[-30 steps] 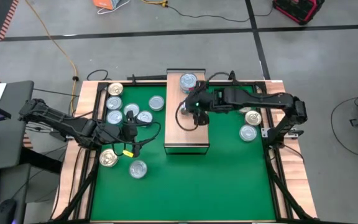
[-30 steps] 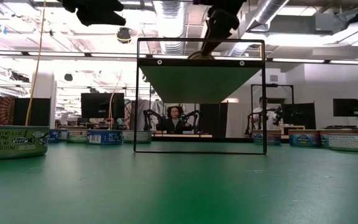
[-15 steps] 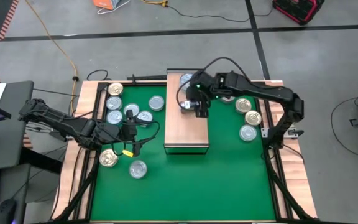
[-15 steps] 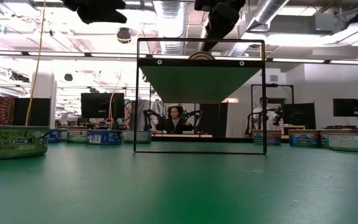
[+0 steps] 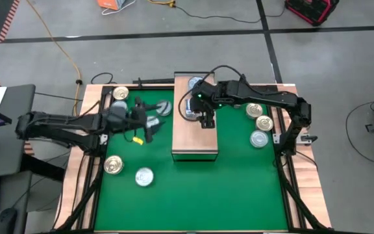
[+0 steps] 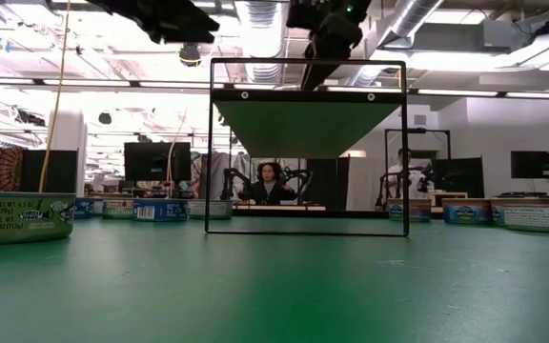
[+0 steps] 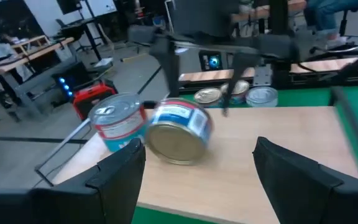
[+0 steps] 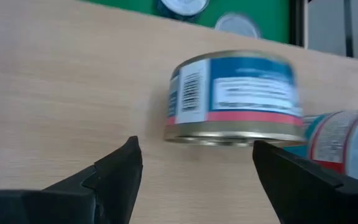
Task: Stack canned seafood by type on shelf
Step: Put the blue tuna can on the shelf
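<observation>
Two cans on the shelf, right gripper open above them

My right gripper (image 5: 204,121) gapes empty over the shelf (image 5: 197,140); its arm half-hides the two cans (image 8: 234,98). Left gripper (image 7: 194,171) also spread, holding nothing.

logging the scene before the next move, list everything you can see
shelf: one, light wood, centre of the mat
cans on shelf: two, blue-silver, far end, the second by the right gripper
cans left of shelf: at least four showing, gold and silver; the left arm may hide others
cans right of shelf: four, two gold, two silver
green mat: one, covers the table
people: at least two, in the room beyond the table
left gripper: open, over the mat left of the shelf
right gripper: open, over the shelf
</observation>
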`<control>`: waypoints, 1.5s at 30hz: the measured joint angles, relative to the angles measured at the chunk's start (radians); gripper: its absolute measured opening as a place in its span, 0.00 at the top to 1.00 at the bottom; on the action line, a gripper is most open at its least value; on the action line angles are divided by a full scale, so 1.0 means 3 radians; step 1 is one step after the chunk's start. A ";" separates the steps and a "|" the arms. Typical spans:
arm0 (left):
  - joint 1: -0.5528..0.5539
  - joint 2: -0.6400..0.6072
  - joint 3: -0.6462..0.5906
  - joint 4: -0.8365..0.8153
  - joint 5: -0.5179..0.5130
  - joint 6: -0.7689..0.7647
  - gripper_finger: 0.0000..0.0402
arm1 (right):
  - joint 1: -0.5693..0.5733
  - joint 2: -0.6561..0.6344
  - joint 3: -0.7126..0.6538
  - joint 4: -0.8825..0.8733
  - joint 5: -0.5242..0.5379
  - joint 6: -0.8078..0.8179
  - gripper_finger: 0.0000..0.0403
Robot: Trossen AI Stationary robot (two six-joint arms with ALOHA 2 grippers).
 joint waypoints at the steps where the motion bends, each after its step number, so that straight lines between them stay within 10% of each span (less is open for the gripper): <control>1: 0.0123 0.0032 0.0000 0.0015 0.0136 0.0034 0.28 | 0.0000 0.0007 -0.0001 -0.0007 0.0004 0.0000 0.18; 8: 0.0743 0.0560 0.0102 -0.0053 0.0777 0.0111 0.28 | 0.0028 -0.0024 0.0000 -0.0046 0.0174 -0.0014 0.18; 16: 0.1021 0.1246 0.0607 -0.0223 0.0756 0.0519 0.28 | -0.0169 -0.0034 0.0000 -0.0077 0.0188 -0.0004 0.18; 45: 0.0777 0.1696 0.0734 -0.0103 0.0768 0.0797 0.28 | 0.0023 0.0056 -0.0076 0.0496 0.0161 -0.0031 0.18</control>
